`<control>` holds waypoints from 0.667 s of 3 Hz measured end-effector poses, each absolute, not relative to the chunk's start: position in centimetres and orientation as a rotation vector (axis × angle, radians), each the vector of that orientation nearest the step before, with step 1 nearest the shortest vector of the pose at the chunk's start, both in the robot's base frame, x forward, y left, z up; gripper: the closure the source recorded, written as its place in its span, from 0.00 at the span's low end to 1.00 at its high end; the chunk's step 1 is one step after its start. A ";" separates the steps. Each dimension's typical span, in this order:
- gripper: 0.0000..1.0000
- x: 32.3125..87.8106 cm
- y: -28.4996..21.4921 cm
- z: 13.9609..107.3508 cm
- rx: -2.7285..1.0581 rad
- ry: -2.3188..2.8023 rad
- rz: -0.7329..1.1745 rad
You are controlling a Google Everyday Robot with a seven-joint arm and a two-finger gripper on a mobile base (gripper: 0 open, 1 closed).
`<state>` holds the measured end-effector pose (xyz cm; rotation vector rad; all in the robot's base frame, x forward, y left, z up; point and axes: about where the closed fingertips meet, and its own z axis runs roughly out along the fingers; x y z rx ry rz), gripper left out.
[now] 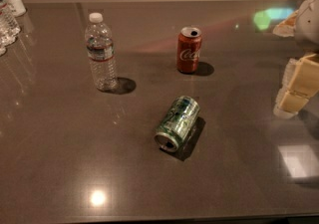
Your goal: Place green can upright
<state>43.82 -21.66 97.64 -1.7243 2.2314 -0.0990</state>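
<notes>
The green can (pixel 178 123) lies on its side near the middle of the dark table (pixel 60 158). Its silver top with the opening faces the front left, and its base points to the back right. My gripper (pixel 295 88) is at the right edge of the view, cream-coloured and hovering above the table. It is well to the right of the green can and not touching it.
A red cola can (pixel 189 50) stands upright behind the green can. A clear water bottle (pixel 101 58) stands upright to the left. More water bottles (pixel 7 14) stand at the far left edge. The wall runs along the back of the table.
</notes>
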 end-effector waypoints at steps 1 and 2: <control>0.00 43.8 -21.7 97.6 -1.724 2.231 -0.099; 0.00 43.7 -20.2 97.9 -1.780 2.179 -0.109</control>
